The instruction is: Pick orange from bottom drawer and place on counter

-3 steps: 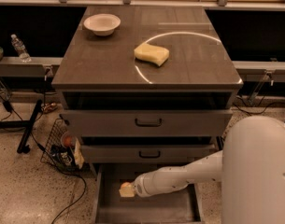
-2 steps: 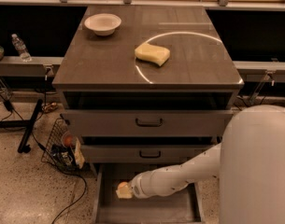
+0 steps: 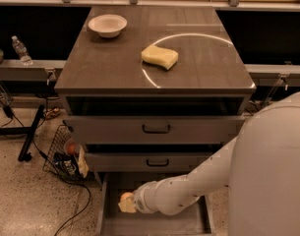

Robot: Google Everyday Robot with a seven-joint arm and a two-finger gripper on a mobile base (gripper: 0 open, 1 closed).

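The bottom drawer [image 3: 154,225] is pulled open below the two wider drawers. My white arm reaches down into it from the right. The gripper [image 3: 127,205] is at the drawer's left side, over its floor. The small orange [image 3: 125,196] shows right at the gripper's tip, on its far side and touching or nearly touching it. I cannot tell whether it is held. The counter [image 3: 105,63] with its pale arc mark is above, with nothing of the task on it.
A yellow sponge [image 3: 160,56] and a white bowl [image 3: 107,25] sit on the counter. A wire basket [image 3: 66,154] with a reddish round thing stands on the floor left of the cabinet, with cables around it. A water bottle [image 3: 21,50] stands on the left shelf.
The gripper has crept slightly left and up inside the bottom drawer, with the orange still at its tip. My body fills more of the right side of the view.
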